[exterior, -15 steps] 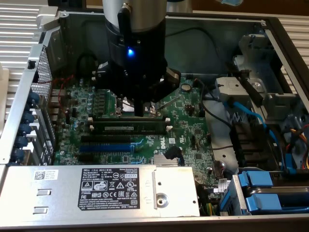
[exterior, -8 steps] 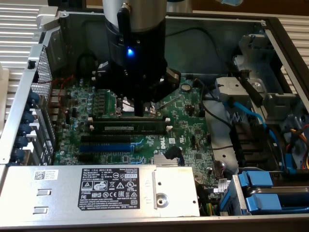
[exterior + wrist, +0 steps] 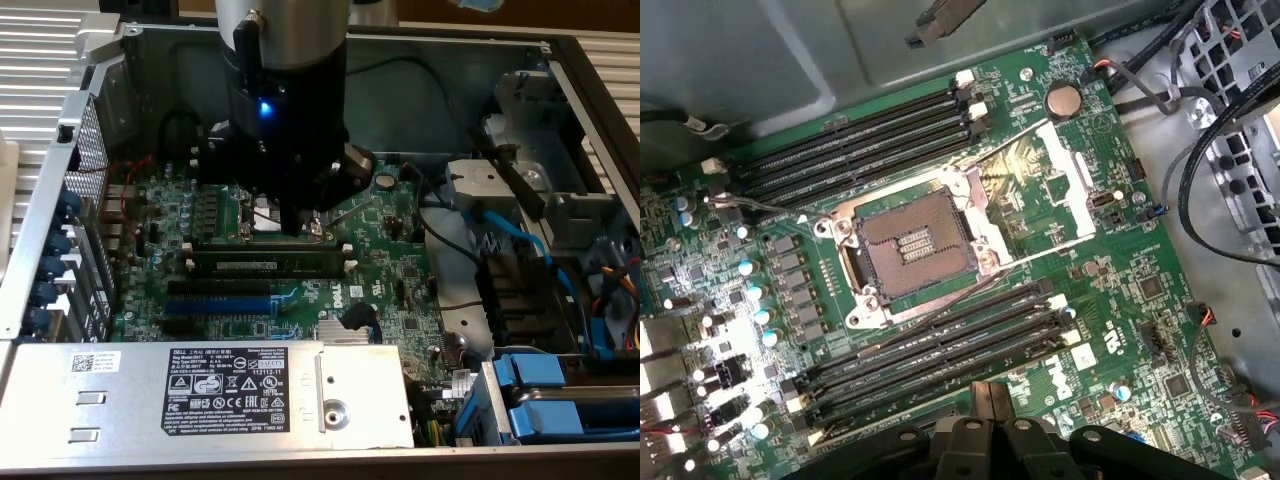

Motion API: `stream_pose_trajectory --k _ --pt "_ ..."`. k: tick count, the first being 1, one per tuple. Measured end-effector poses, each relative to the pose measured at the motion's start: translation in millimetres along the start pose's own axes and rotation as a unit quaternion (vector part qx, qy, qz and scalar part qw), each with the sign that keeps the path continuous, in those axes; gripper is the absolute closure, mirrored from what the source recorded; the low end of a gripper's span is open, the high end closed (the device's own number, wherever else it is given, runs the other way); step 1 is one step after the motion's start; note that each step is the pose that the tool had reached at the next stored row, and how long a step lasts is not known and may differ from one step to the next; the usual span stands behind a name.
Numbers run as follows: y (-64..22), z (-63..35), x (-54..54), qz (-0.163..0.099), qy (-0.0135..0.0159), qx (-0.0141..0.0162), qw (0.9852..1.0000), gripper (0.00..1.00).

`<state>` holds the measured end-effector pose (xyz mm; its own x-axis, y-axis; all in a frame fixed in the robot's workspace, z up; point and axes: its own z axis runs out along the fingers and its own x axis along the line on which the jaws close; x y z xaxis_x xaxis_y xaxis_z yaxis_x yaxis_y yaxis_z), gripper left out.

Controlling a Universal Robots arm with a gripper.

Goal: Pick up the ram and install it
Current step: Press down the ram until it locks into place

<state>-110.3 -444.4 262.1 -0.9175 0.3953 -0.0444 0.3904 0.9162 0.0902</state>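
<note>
My gripper (image 3: 300, 215) hangs low over the motherboard (image 3: 390, 290), above the open CPU socket (image 3: 910, 245) near the board's middle. Its fingers (image 3: 990, 405) are shut together with nothing between them. The ram (image 3: 270, 263) sits upright in a black slot just in front of the socket in the exterior view, running along the board between white end clips, its green edge and label visible along the top. More black slots (image 3: 855, 135) lie on the socket's far side. A blue slot (image 3: 220, 303) runs nearer the board's front edge, beside the power supply (image 3: 130, 400) with its label (image 3: 225, 385). Blue cables (image 3: 520, 240) cross the case's right side.
</note>
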Motion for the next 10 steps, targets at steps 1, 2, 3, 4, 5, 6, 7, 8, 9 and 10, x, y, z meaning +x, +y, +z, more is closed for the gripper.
stream_pose_trajectory --k 1,2,3,4,5,6,7,8,9,10 --pt "-0.1 0.0 -0.1 0.014 -0.0012 0.0004 0.9999 0.89" --pt "-0.1 0.0 0.0 0.031 -0.0027 0.001 0.9995 0.89" --pt "-0.1 0.1 0.0 0.047 -0.0042 0.0018 0.9989 0.89" --pt "-0.1 0.1 0.0 0.064 -0.0057 0.0026 0.998 0.89" --pt "-0.1 0.2 0.0 0.079 -0.0071 0.0033 0.9968 0.89" --pt "-0.1 0.4 0.0 0.094 -0.0084 0.0039 0.9955 0.89" --pt "-0.1 0.6 0.0 0.1 -0.0089 0.0043 0.995 0.89" --pt "-0.1 0.6 0.0 0.101 -0.009 0.0043 0.9948 0.89" --pt "-0.1 0.6 0.0 0.101 -0.009 0.0043 0.9948 0.89" --pt "-0.1 0.6 0.0 0.101 -0.0091 0.0043 0.9948 0.89"
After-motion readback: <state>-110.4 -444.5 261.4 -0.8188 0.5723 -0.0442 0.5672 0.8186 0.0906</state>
